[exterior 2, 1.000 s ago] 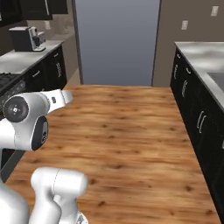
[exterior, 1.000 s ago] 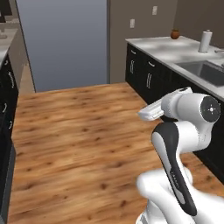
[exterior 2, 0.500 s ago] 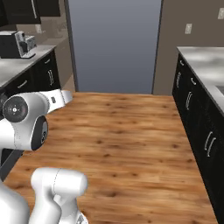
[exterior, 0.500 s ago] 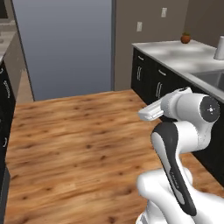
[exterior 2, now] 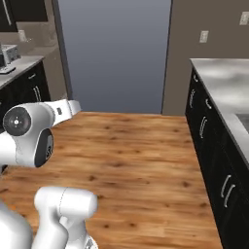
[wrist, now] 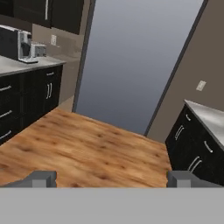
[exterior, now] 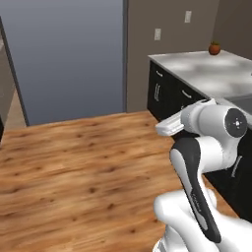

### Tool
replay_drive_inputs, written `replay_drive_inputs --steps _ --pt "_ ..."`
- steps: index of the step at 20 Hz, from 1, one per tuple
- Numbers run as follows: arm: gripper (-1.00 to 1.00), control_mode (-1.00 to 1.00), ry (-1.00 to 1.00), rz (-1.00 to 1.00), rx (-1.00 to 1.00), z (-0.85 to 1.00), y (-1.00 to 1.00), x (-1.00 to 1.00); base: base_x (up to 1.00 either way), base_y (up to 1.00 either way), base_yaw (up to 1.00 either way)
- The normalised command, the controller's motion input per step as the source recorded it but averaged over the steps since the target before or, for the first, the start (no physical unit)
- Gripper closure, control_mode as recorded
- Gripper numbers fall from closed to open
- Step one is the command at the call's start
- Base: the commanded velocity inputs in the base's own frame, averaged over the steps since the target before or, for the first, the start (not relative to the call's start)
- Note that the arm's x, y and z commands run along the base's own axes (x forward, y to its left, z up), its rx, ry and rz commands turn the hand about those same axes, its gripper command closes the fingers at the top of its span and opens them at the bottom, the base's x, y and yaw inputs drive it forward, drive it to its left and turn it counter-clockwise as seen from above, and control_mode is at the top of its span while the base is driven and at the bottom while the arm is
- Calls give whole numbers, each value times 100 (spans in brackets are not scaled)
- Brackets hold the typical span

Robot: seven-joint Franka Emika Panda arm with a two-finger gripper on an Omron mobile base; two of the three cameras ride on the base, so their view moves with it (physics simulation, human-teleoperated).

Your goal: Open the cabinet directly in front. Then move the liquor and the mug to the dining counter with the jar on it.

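Observation:
In the hand view my gripper (wrist: 113, 179) points out over the wooden floor (wrist: 87, 148). Its two dark fingertips (wrist: 41, 178) stand wide apart, open, with nothing between them. My arm is folded close to the base, its white wrist (exterior: 172, 125) held level above the floor. Dark upper cabinet fronts (wrist: 48, 13) hang over the worktop on the left; one shows a vertical silver handle (exterior 2: 7, 14). I cannot tell whether these are the task's cabinet. The liquor, the mug, the jar and the dining counter are out of view.
A tall blue-grey panel (exterior: 64, 54) fills the wall ahead. A marble worktop on dark drawer fronts (exterior: 206, 71) runs along the right, with a small reddish pot (exterior: 214, 47) at its far end. On the left worktop (wrist: 26, 65) stands a coffee machine (wrist: 19, 43).
The whole picture has shifted: the base has driven forward and turned, so the blue-grey panel looms larger and the counters slide outward. The arm keeps its pose and the jaws stay open.

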Motion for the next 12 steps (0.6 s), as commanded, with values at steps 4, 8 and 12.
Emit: replay_drive_inputs --steps 4,8,12 --pt "-100 100 0 0 0 0 0 0 100 -18 4" --pt "-100 100 0 0 0 0 0 0 100 0 10" --pt "-100 100 0 0 0 0 0 0 100 1 8"
